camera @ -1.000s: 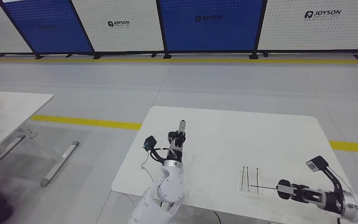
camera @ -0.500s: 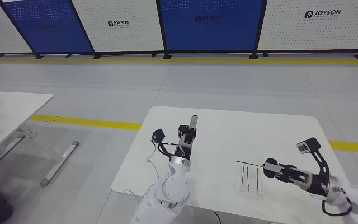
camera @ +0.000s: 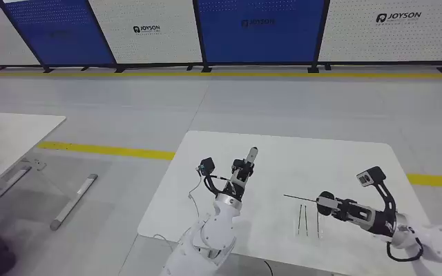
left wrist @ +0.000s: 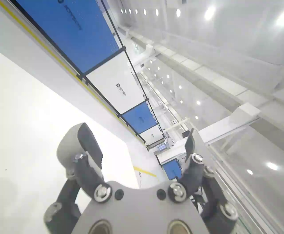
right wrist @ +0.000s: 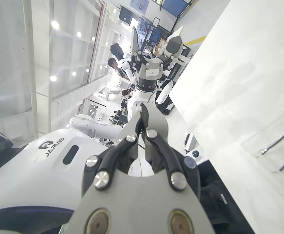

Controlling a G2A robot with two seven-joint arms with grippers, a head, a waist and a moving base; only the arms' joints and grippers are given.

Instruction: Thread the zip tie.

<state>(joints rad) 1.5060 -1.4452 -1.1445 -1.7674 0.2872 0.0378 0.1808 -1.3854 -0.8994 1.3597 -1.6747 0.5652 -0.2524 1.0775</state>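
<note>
This is a large industrial robotics hall. Blue and white perforated partition panels fence the bay and yellow lines mark the grey floor around a white surface. A high ceiling carries rows of round lights.

Left arm: white, lower centre of the top view, rising from the bottom edge and angled toward the upper right.
Left gripper: at the arm's upper end, pointing up-frame; in the left wrist view its two dark-padded fingers stand wide apart.
Right arm: lower right of the top view, lying nearly level, pointing left.
Right gripper: fingers pressed together, pinching a thin black zip tie that juts left from the tips.
</note>
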